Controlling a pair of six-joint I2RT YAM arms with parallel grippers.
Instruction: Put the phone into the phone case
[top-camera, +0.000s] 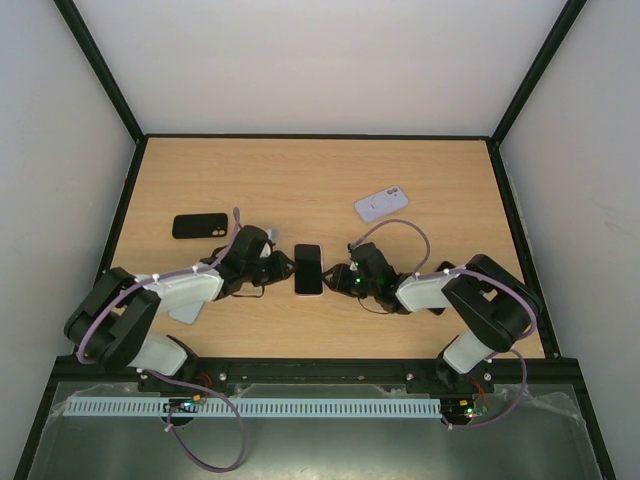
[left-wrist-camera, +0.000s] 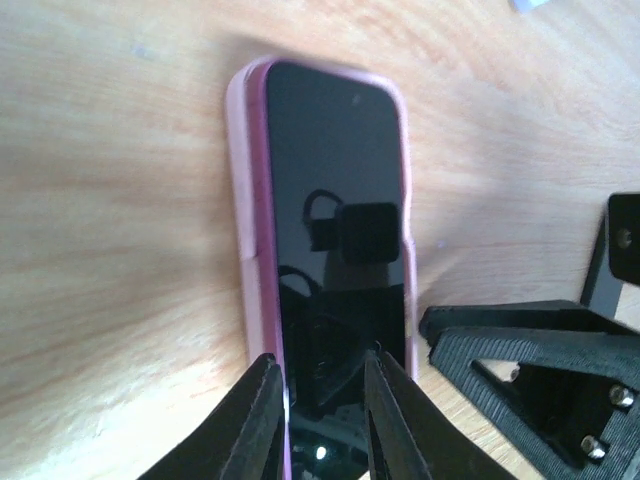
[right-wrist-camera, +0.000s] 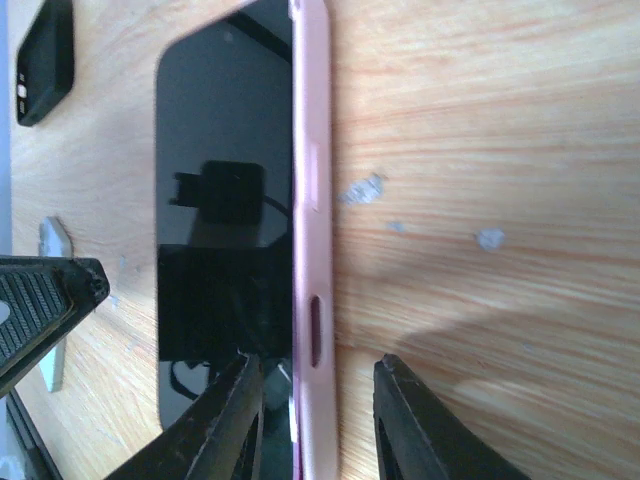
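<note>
The phone (top-camera: 308, 266), black screen up, lies inside a pink phone case (top-camera: 308, 294) at the table's middle front. My left gripper (top-camera: 284, 268) is at its left side. In the left wrist view the gripper (left-wrist-camera: 325, 400) is open, one finger by the pink case (left-wrist-camera: 245, 200) rim and the other over the phone's screen (left-wrist-camera: 335, 220). My right gripper (top-camera: 335, 277) is at the phone's right side. In the right wrist view it (right-wrist-camera: 320, 400) is open, its fingers either side of the pink case's edge (right-wrist-camera: 311, 150), beside the phone's screen (right-wrist-camera: 225, 150).
A black phone case (top-camera: 200, 226) lies at the left, also seen in the right wrist view (right-wrist-camera: 45, 60). A pale lavender case (top-camera: 381, 205) lies at the back right. Each wrist view shows the other arm's black fingers (left-wrist-camera: 530, 350) close by.
</note>
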